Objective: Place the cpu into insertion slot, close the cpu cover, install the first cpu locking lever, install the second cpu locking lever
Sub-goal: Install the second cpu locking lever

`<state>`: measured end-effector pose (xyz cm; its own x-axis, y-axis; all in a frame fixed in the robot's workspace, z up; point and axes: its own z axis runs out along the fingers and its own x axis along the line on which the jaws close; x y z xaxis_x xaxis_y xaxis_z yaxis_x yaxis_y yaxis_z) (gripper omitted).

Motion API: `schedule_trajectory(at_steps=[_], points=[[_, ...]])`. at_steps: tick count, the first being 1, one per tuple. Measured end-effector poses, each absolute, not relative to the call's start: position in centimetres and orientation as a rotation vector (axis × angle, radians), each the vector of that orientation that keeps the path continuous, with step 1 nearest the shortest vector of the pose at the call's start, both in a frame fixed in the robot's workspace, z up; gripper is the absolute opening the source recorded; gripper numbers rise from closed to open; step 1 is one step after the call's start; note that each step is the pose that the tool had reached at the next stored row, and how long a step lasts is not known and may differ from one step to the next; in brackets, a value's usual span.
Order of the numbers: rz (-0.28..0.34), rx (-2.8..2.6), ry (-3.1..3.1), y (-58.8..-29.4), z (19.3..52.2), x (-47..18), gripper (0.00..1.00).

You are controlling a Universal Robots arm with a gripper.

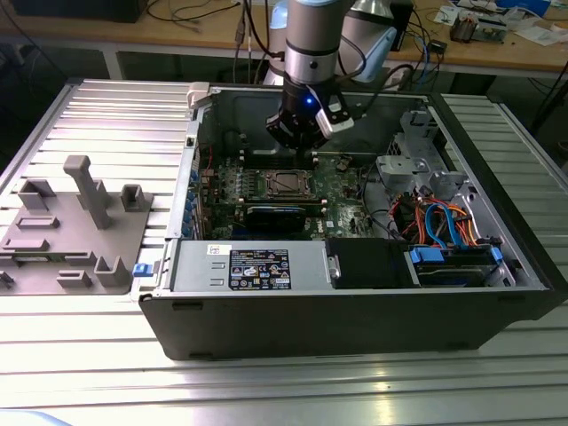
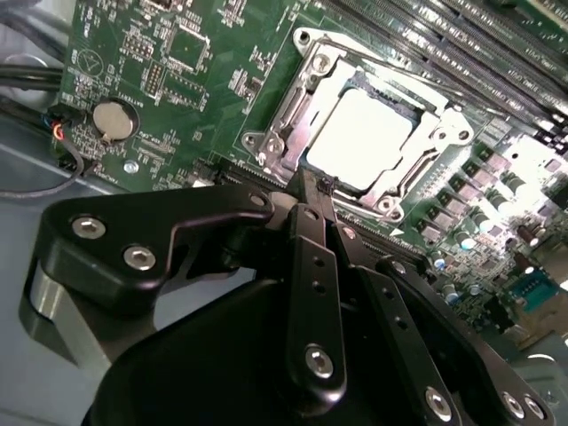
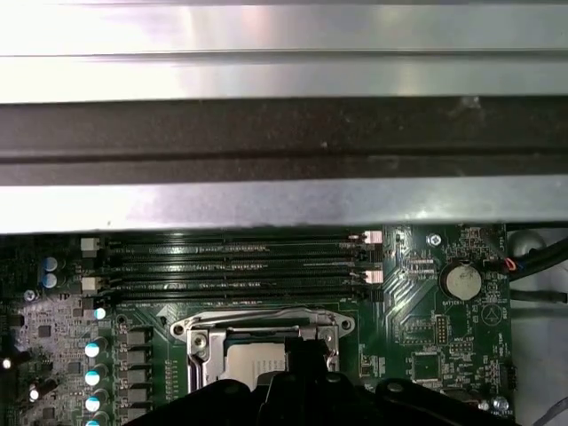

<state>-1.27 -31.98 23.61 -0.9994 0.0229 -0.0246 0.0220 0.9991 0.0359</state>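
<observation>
While the open computer case (image 1: 355, 302) frames the green motherboard (image 2: 186, 106), the gripper (image 2: 312, 182) hangs with jaws pinched together, empty, just short of the cpu cover (image 2: 293, 111); beyond their tips the cpu (image 2: 362, 135) sits in the insertion slot (image 2: 404, 105), likely placed already.

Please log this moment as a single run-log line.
tool: shut, above socket edge | silver-grey square cpu: seated in socket | silvery metal cpu cover frame: down around cpu

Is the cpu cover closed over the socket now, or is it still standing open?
Closed. In the second wrist view the cpu cover lies flat around the cpu, whose bright top shows through its window.
</observation>
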Motion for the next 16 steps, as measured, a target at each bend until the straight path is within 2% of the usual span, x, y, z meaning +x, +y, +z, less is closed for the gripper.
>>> schedule_trajectory(at_steps=[16], points=[[0.056, 0.026, 3.116, -32.89, 23.9, -1.28, 0.11]])
